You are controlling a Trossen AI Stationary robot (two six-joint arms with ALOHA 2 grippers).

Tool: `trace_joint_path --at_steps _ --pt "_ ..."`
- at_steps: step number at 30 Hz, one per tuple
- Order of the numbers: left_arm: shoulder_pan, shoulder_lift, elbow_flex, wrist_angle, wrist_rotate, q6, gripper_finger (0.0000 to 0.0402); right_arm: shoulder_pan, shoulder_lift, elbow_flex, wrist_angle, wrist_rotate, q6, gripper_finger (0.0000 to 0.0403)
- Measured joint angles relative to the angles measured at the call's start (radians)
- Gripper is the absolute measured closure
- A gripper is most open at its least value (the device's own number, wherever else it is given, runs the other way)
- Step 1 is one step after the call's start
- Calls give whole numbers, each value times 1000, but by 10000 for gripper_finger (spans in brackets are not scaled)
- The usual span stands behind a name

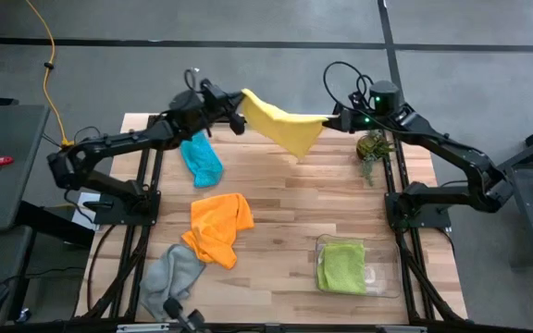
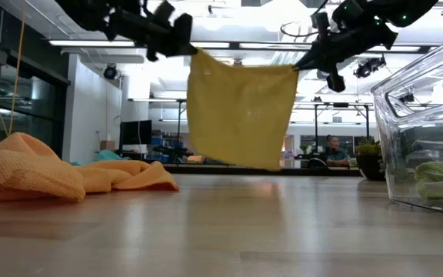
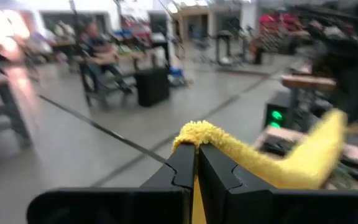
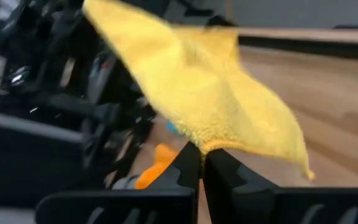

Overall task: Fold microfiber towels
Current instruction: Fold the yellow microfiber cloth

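The yellow towel [image 1: 282,124] hangs in the air over the table's far part, stretched between my two grippers; it also shows in the low view [image 2: 241,114]. My left gripper [image 1: 241,104] is shut on its left top corner, my right gripper [image 1: 328,119] on its right top corner. The teal towel [image 1: 201,158] lies flat at the far left. The orange towel [image 1: 218,225] lies crumpled at mid table, the grey towel [image 1: 170,275] at the near left. The lime green towel [image 1: 341,265] lies folded in the clear tray [image 1: 382,277]. My left gripper pinches the towel's top corner [image 3: 194,134] between its two fingers, coming level from the table's left. The towel hangs below, lifted clear of the table. My right gripper pinches the opposite top corner [image 4: 207,144] between its two fingers, coming level from the table's right. The top edge [image 2: 244,65] runs nearly taut between both holds.
A small potted plant [image 1: 372,148] stands at the far right, close under my right arm. The tray sits at the near right. Bare wood lies between the orange towel and the tray. People sit in the room beyond the table.
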Motion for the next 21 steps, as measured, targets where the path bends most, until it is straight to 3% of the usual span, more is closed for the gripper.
trace_joint_path --at_steps 6,12,15,21 --pt "2 91 0 10 10 -17 401 -28 61 0 35 122 -36 403" --pt "58 131 0 146 24 -23 401 -130 89 0 165 144 -68 403" --pt "92 125 0 197 82 -48 401 -170 89 13 161 128 -96 403" --pt "120 118 0 121 290 -178 401 -150 89 62 7 74 -249 403"
